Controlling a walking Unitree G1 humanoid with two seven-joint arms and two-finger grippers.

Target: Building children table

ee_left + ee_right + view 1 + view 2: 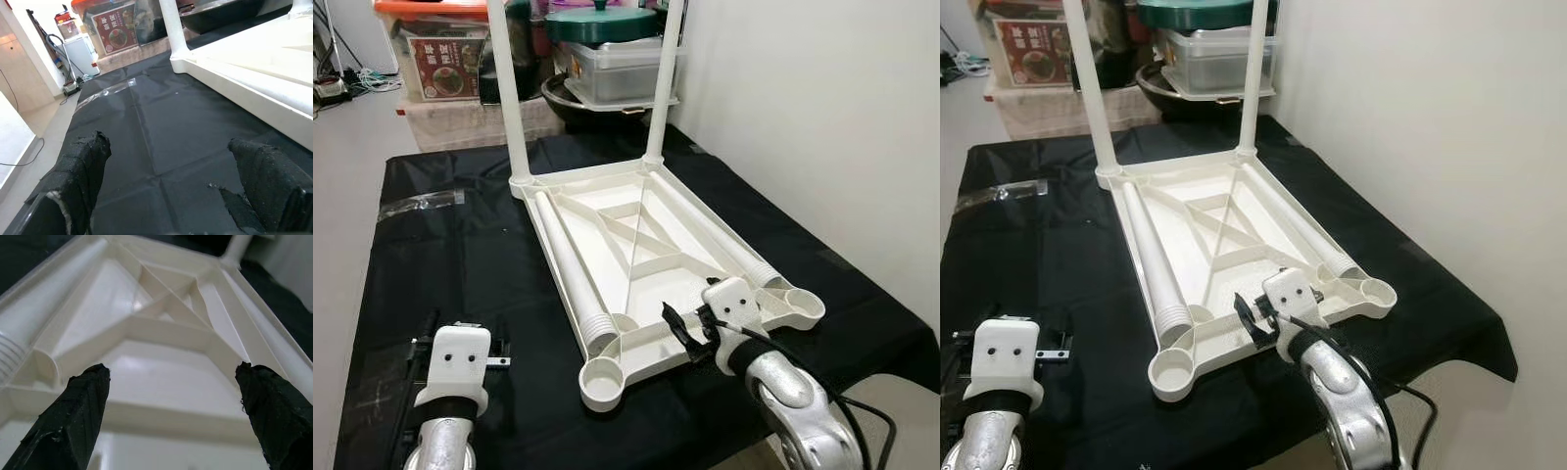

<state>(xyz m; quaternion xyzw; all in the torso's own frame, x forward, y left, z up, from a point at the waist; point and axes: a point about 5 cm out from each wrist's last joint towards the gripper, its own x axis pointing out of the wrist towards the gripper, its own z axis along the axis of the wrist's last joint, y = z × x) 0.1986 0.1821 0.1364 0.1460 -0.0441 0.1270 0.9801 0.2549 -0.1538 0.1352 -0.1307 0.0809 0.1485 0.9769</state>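
White children table (636,255) lies upside down on the black-covered tabletop (440,274); two legs (506,88) stand at its far corners, two loose legs (570,269) lie inside. Right tool (171,406) spread over its near rim. Left tool (166,181) spread, beside it on the cloth.

A black-covered table (431,255) carries an upturned white tabletop (646,264) and clear wrapper (421,202)

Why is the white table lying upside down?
It is upside down: the table shows its ribbed underside, and two legs stick up.
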